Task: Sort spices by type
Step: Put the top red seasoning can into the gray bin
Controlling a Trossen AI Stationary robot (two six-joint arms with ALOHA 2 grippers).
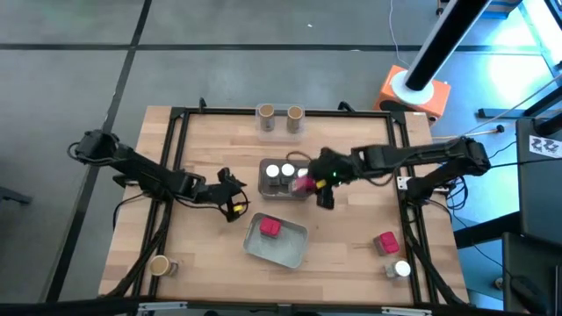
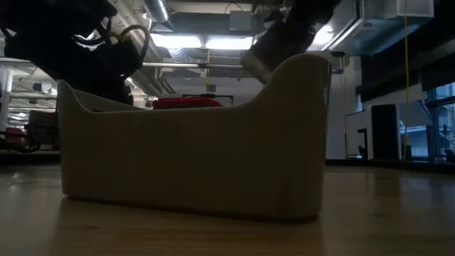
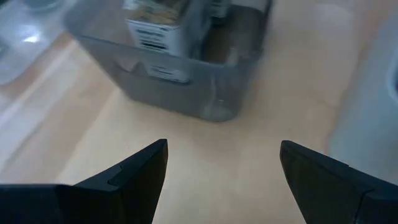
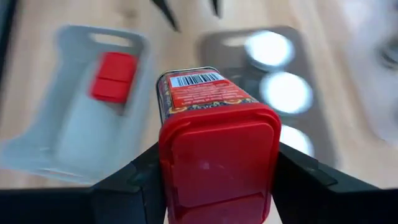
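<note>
The right hand [image 4: 214, 177], gripping a red box [image 4: 214, 152] above the dark tray [image 1: 285, 180] of white-lidded jars, should carry it level to the grey tray [image 1: 276, 241] beside the other red box [image 1: 270, 227], while the left hand [image 3: 221, 165] waits open over the bench [image 1: 351, 254].

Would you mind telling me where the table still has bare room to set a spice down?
Bare wood lies between the grey tray and the loose red box, and along the left side above the tan-topped cylinder. The middle is crowded: the dark tray of white-lidded jars, the right tool holding a red tin, the open left tool.
</note>
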